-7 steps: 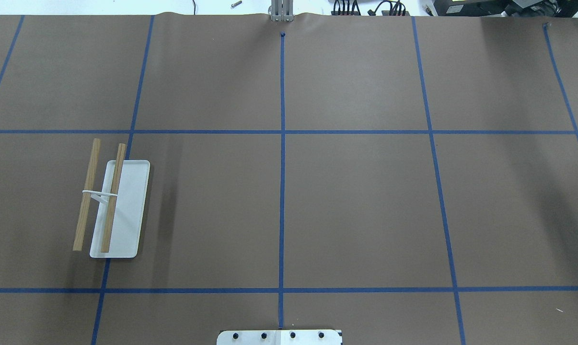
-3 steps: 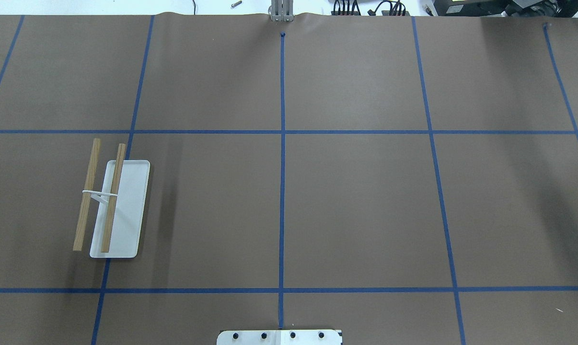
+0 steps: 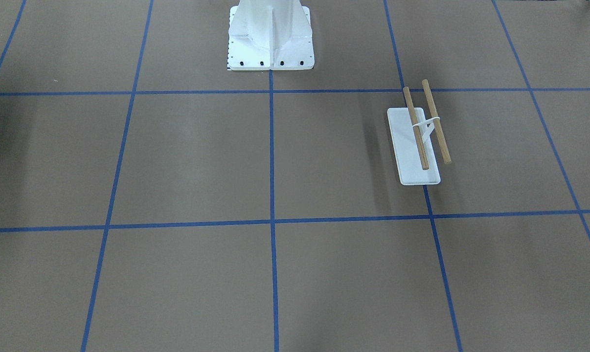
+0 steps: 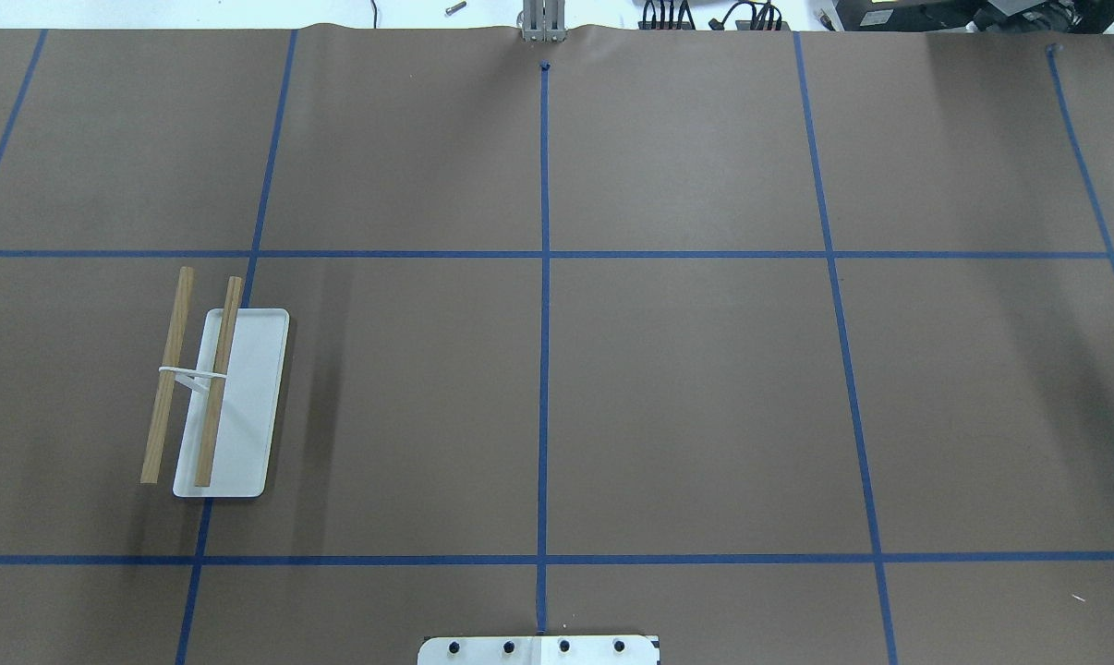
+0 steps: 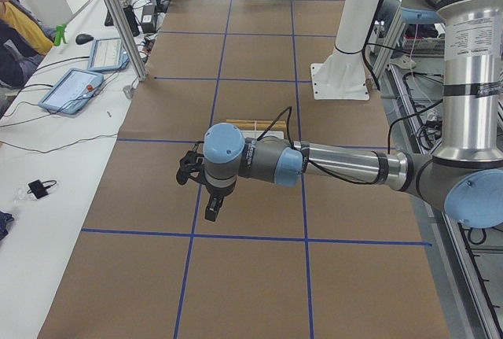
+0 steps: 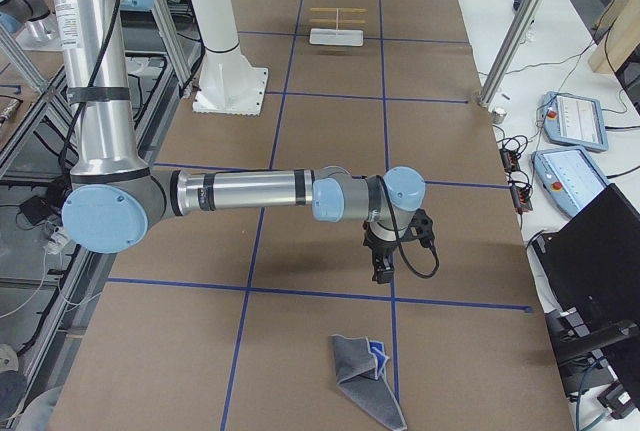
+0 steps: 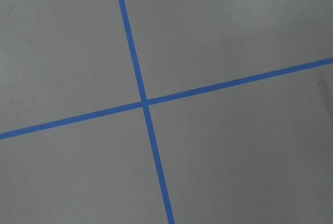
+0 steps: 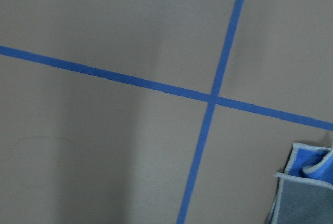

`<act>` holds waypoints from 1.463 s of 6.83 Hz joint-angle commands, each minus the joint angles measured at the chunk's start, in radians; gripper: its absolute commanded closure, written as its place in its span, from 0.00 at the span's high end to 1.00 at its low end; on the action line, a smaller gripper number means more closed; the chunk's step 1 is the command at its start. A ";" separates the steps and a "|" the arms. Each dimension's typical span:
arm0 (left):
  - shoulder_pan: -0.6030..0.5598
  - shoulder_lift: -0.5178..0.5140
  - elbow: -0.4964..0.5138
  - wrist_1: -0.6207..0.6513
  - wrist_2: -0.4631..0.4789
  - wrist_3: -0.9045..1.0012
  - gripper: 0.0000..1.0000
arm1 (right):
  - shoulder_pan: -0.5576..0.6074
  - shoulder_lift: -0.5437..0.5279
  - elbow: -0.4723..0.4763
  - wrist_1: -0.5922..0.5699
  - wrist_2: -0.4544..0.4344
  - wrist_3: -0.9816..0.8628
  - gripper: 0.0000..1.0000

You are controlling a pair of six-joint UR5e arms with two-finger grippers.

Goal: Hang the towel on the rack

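The towel (image 6: 362, 379) lies crumpled, well apart from the rack (image 4: 241, 416). The left gripper (image 5: 212, 211) and right gripper (image 6: 382, 271) are spread.

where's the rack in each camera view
Exterior front-facing: the rack stands right of centre.
Overhead exterior: left side, in the middle row of taped squares.
Exterior left: centre, mostly hidden behind the left arm.
Exterior right: small, far up the table, top centre.
Left wrist-mounted: not in it.
Right wrist-mounted: not in it.
Shared landmark: the white pedestal, which shows in all four exterior views.
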 commanded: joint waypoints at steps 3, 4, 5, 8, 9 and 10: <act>0.000 0.000 0.001 0.000 0.000 0.000 0.98 | 0.108 0.111 -0.452 0.248 -0.024 -0.212 1.00; 0.000 0.000 0.001 0.000 0.000 0.000 0.98 | 0.108 0.137 -0.575 0.327 -0.024 -0.221 1.00; -0.002 0.000 -0.003 0.000 0.000 0.000 0.98 | 0.105 0.148 -0.618 0.359 -0.027 -0.223 0.99; -0.002 0.000 -0.004 0.000 0.000 0.000 0.98 | 0.105 0.139 -0.640 0.359 -0.040 -0.217 0.84; -0.002 0.000 -0.007 0.000 0.000 -0.002 0.98 | 0.105 0.139 -0.649 0.360 -0.040 -0.222 0.80; -0.002 0.000 -0.001 0.000 -0.002 -0.001 0.98 | 0.105 0.143 -0.657 0.360 -0.040 -0.222 0.79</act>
